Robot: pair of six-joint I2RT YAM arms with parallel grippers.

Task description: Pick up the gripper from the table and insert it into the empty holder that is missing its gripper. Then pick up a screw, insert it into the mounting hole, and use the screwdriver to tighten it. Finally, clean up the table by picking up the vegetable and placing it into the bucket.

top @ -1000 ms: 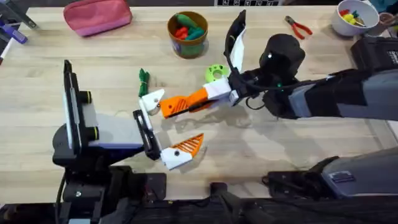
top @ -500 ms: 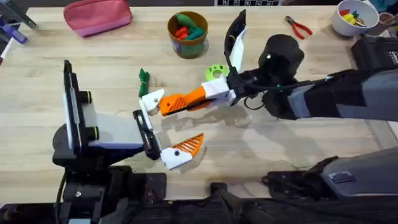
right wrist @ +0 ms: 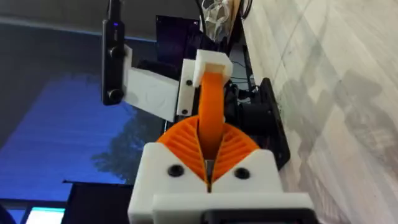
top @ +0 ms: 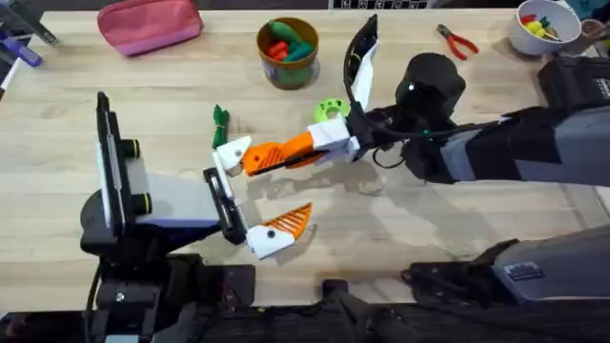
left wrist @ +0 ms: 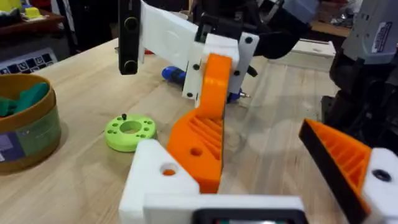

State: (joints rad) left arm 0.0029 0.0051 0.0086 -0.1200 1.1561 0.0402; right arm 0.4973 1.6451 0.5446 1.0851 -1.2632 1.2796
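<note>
Overhead: right gripper clamped on orange gripper, its tip pressed at empty white holder on left gripper — insertion in progress, seating not confirmed. Left jaws spread wide, gripping nothing. Still to do: screw, tightening with blue screwdriver lying on desk behind right arm, then dark-green vegetable — beside holder, not yet in brown bucket.

Bucket behind disc (vegetable left), pliers far right
</note>
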